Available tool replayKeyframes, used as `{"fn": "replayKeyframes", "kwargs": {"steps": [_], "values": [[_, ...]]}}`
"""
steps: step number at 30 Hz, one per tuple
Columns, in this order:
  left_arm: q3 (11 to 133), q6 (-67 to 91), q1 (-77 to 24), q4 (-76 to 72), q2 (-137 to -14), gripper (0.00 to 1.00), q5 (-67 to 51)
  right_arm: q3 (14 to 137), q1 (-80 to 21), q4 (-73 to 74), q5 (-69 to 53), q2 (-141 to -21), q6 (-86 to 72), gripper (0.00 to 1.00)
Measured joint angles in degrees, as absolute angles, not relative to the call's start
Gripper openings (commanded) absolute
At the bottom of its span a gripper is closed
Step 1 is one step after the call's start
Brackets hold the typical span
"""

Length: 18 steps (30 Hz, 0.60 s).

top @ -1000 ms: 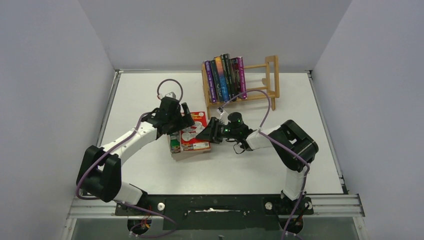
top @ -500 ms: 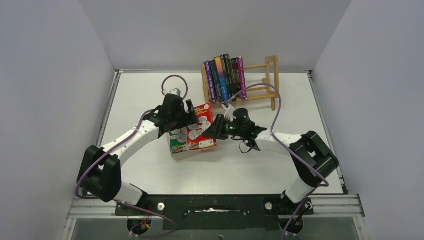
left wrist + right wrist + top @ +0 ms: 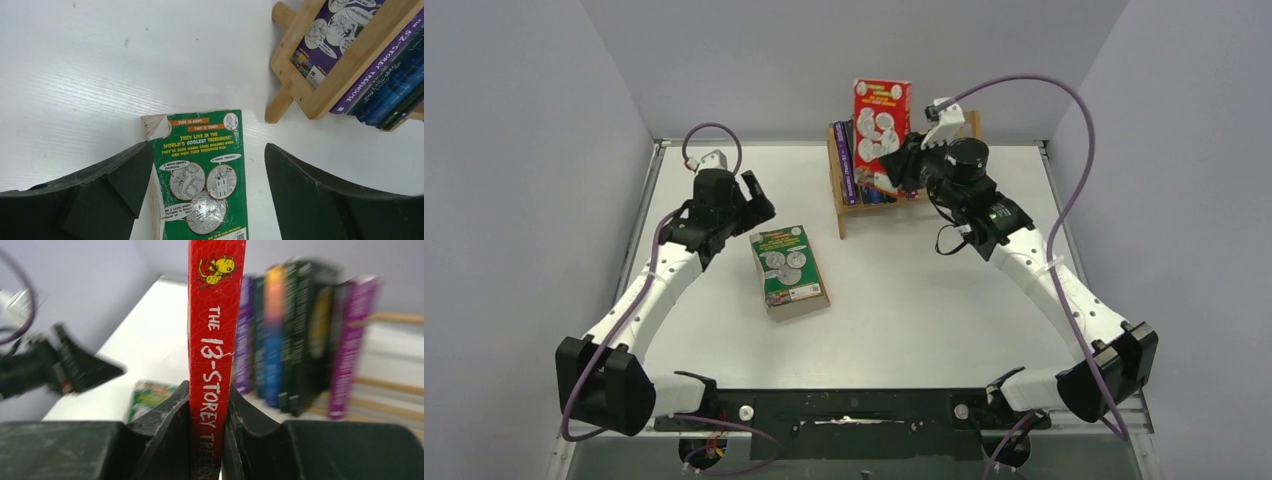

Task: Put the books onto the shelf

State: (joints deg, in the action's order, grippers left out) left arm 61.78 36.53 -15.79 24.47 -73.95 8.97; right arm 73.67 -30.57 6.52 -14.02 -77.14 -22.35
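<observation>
I'm holding the red book [image 3: 216, 340] upright, right fingers [image 3: 170, 415] clamped on its spine, over the shelf [image 3: 840, 210] at the tabletop's [image 3: 924, 300] far edge. The open slot is lying rightward, past the standing books [image 3: 300, 340]. My left fingers [image 3: 115, 175] are standing apart above the green book [image 3: 788, 270].

Free slot on the shelf [image 3: 838, 205] right of the upright books [image 3: 300, 340], along bare rails. Close by that row's middle, the red book [image 3: 882, 120] clamped in the right pincer [image 3: 207, 400]. Open tabletop [image 3: 904, 290] all around the green book [image 3: 786, 270], wide-spread left pincer [image 3: 208, 147] nearby.
</observation>
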Motion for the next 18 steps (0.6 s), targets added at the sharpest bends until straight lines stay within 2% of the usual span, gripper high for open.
{"fn": "replayKeyframes", "kwargs": {"steps": [6,12,18], "values": [[58.2,37.3,-15.9,23.4,-73.8,0.82,5.8,79.5,-27.2,7.9,3.7,-77.1,-10.5,0.00],[57.5,37.4,-16.0,23.5,-74.1,0.82,4.4,79.9,-22.2,5.6,10.5,-81.9,-3.1,0.00],[57.5,37.4,-16.0,23.3,-74.1,0.82,3.9,75.0,-18.2,0.5,10.7,-86.9,1.2,0.00]]}}
